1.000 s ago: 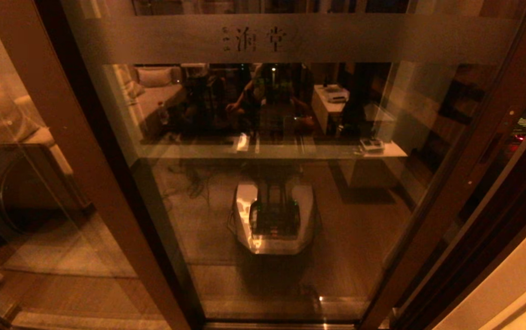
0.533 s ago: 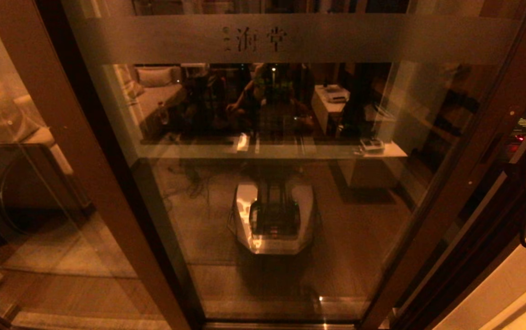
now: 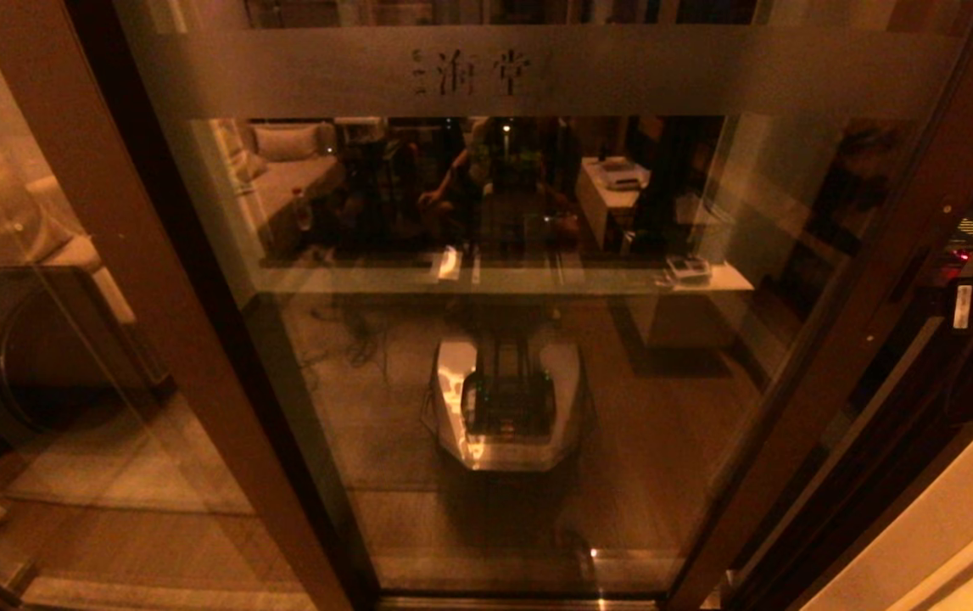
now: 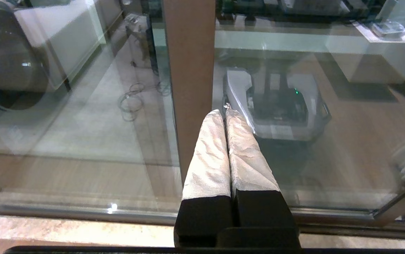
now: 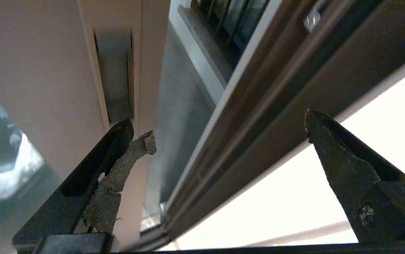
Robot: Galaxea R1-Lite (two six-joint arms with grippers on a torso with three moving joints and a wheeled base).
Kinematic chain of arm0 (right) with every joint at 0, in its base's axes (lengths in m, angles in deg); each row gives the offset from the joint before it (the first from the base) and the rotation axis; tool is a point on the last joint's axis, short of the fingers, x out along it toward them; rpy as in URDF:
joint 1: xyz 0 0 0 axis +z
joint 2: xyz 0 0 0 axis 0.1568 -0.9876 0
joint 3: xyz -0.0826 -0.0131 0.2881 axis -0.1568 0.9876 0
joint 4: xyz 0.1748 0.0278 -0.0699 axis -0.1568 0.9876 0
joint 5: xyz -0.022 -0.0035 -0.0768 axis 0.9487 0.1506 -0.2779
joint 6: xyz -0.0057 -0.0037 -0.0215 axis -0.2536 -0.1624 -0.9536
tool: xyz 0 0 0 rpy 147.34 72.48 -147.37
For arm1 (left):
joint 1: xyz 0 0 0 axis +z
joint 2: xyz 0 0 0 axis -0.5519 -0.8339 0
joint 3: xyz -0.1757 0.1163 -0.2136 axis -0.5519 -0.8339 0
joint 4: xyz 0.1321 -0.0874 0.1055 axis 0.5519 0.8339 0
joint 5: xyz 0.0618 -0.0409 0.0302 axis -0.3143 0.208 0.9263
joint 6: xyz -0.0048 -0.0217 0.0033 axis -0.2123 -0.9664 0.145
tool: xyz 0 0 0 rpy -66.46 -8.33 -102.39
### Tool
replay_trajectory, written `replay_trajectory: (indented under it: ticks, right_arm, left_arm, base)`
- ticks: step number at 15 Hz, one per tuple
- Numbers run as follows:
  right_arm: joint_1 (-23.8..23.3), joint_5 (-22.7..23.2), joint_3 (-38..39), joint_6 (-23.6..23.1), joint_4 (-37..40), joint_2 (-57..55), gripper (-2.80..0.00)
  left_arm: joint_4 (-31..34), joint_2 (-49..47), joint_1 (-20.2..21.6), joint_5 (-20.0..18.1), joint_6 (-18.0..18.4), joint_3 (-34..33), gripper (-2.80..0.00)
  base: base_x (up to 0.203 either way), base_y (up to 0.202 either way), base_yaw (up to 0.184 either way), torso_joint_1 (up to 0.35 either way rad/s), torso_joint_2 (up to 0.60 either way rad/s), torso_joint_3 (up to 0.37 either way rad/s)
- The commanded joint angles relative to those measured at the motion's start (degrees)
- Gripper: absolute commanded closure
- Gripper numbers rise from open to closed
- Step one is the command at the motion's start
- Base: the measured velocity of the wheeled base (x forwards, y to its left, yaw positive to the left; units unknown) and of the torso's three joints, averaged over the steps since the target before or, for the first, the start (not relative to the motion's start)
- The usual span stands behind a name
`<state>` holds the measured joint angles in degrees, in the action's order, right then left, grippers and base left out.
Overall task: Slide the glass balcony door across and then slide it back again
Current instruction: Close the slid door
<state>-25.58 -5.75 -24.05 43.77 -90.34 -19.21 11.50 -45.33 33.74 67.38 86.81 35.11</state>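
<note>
Facing glass: glass balcony door (image 3: 520,339) fills the head view, frosted band (image 3: 537,72) with characters across its top.
Door stile: right brown stile (image 3: 868,280) with recessed handle (image 5: 114,81).
Right gripper (image 5: 228,134): jaws spread wide, one finger (image 5: 117,176) beside that handle, the other apart from the door.
Left gripper (image 4: 225,111): jaws pressed together on nothing, tips in front of the door's left stile (image 4: 188,70).
Reflection: robot base (image 3: 507,407) mirrored in the door's lower pane.

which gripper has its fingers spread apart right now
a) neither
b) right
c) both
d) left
b: the right gripper shows its two fingers wide apart by the edge of the glass balcony door, while the left gripper has its fingers pressed together.
</note>
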Motion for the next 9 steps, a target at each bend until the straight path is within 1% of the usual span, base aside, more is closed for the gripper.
replay_trajectory:
  ticks: [1, 9]
  right_arm:
    - [0.03, -0.07, -2.07, 0.22, -0.15, -2.63, -2.80]
    - [0.91, -0.09, -3.05, 0.35, -0.15, -4.48, -2.80]
  left_arm:
    - [-0.02, -0.07, 0.02, 0.00, -0.02, -0.02, 0.00]
    - [-0.02, -0.07, 0.02, 0.00, -0.02, -0.02, 0.00]
  base:
    - [0.000, 0.000, 0.000, 0.000, 0.00, 0.000]
    - [0.000, 0.000, 0.000, 0.000, 0.00, 0.000]
